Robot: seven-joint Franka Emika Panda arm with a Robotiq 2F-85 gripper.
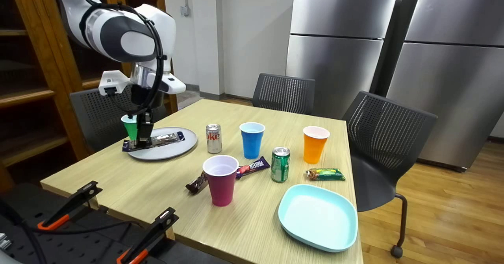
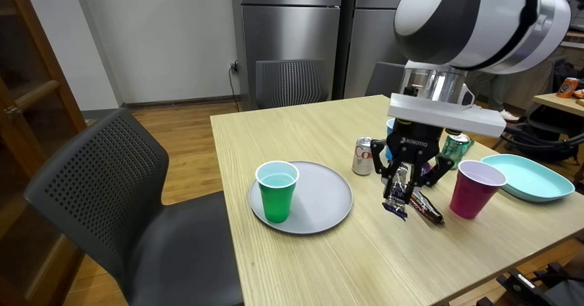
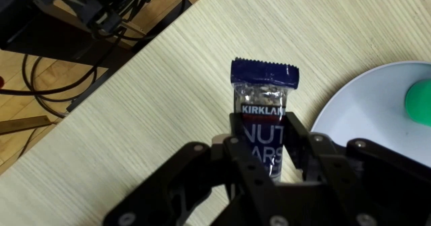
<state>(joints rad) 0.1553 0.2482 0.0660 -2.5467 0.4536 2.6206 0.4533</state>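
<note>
with my gripper [image 2: 397,195] i grasp a wrapped nut bar [image 3: 263,128], pinched by its sides and held above the table [image 3: 175,91]; in the wrist view a gray plate [image 3: 367,115], bearing a green cup [image 3: 421,102], lies to its right.

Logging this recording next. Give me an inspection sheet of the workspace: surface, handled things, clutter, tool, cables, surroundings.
Surface: pale table, black clamps at one edge.
Handled things: wrapped nut bar, seemingly off the table; in the wrist view it shows beside a grey plate.
Clutter: green cup standing on the grey plate; silver can, green can, blue cup, orange cup, maroon cup, purple bar, dark bar, green snack bar and turquoise plate on the table.
Grasp: tool shut on the nut bar from both sides.
Cables: black cable along the white arm; floor cables looped beside the table.
Surroundings: dark chairs, steel fridges, wooden cabinet.
</note>
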